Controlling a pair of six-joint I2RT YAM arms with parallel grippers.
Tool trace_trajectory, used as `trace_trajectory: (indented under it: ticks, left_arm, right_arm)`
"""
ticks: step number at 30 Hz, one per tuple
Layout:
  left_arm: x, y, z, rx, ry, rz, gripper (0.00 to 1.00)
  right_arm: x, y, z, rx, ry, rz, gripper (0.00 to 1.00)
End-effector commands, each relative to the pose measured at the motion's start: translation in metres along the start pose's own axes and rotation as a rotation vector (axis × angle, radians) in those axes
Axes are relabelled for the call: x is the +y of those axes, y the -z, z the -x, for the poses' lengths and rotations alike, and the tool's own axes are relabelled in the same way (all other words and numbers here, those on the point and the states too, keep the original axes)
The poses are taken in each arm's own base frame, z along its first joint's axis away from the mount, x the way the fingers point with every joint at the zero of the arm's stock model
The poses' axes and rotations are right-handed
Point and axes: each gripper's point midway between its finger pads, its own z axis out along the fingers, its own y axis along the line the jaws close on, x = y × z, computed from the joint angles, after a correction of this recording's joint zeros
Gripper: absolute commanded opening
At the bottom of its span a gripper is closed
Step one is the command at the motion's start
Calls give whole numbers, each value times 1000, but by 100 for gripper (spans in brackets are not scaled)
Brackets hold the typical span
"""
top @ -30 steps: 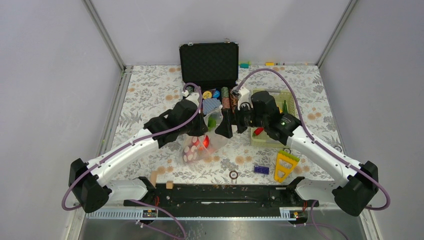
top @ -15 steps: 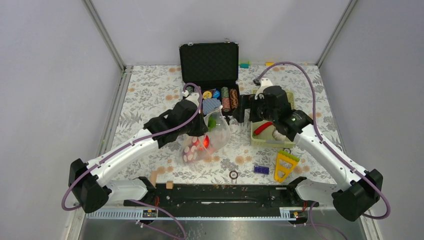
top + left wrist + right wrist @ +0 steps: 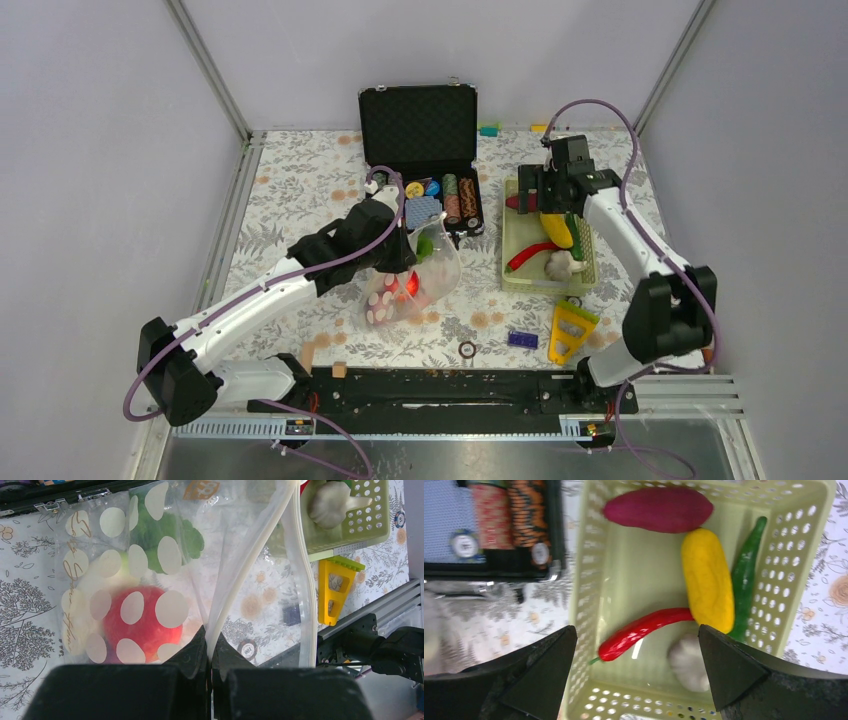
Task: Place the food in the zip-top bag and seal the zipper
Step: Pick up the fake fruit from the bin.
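Observation:
The zip-top bag [image 3: 418, 282] is clear with pale dots and lies mid-table. It holds a red round piece [image 3: 142, 620], a green leafy piece [image 3: 177, 537] and a white piece [image 3: 97, 575]. My left gripper [image 3: 402, 258] is shut on the white zipper strip [image 3: 235, 585] at the bag's mouth, which gapes open. My right gripper [image 3: 636, 667] is open and empty above the pale green basket [image 3: 589, 580]. The basket holds a purple piece [image 3: 659, 509], a yellow piece [image 3: 707, 580], a green chili [image 3: 744, 575], a red chili [image 3: 644, 630] and a white garlic [image 3: 689, 662].
An open black case [image 3: 420, 125] with poker chip stacks stands behind the bag. A yellow toy [image 3: 570, 330], a blue brick [image 3: 522, 339], a loose chip [image 3: 467, 349] and a wooden cube [image 3: 340, 369] lie near the front edge.
My right arm has swung away from the bag's mouth to the right and back, and now hovers over the basket. My left gripper has kept its hold on the bag.

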Motion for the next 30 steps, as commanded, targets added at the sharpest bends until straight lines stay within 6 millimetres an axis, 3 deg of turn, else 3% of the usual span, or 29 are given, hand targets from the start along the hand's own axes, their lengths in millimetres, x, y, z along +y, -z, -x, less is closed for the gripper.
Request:
trace_trajectory:
  ticks: [1, 5, 8, 14, 22, 26, 30]
  left_arm:
    - [-11, 5, 13, -51, -8, -55, 0]
    - [-13, 7, 14, -58, -5, -67, 0]
    - [-12, 7, 14, -59, -6, -67, 0]
    - [-14, 6, 15, -63, -9, -71, 0]
    - [-13, 4, 16, -55, -12, -64, 0]
    - [-14, 4, 16, -54, -10, -63, 0]
    - [-22, 3, 12, -28, -8, -108, 0]
  right_arm:
    - [-37, -21, -2, 96, 29, -105, 100]
    - [-55, -46, -14, 198, -12, -158, 100]
    - [-73, -57, -21, 231, -27, -227, 100]
    - [-86, -72, -33, 278, -37, -260, 100]
    - [-82, -92, -49, 340, -54, -212, 97]
    - [-72, -102, -57, 379, -60, -148, 87]
    - [-79, -103, -64, 408, -53, -190, 80]
